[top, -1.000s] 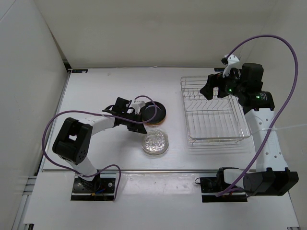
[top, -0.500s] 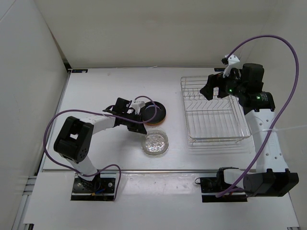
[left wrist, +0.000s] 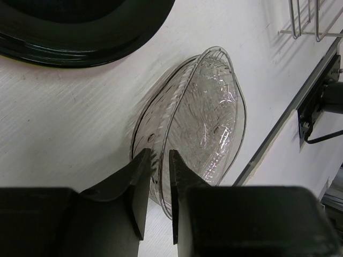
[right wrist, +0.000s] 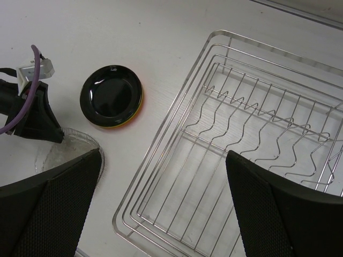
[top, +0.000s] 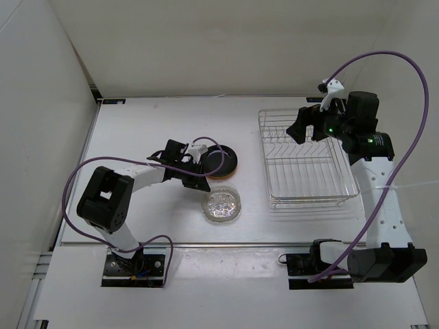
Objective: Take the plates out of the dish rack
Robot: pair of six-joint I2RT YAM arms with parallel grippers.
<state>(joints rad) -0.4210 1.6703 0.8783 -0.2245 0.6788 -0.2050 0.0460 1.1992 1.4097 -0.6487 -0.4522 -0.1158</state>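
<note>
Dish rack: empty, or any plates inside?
Empty. In the right wrist view the dish rack shows only bare wires; the black plate and the clear plate are outside it.

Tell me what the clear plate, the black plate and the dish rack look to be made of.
The clear plate looks like transparent plastic or glass: the table shows through it, and its surface has moulded ripples. The black plate is glossy, perhaps plastic or glazed ceramic, judging by its bright reflections. The dish rack is thin metal wire with a shiny, chrome-like finish.
</note>
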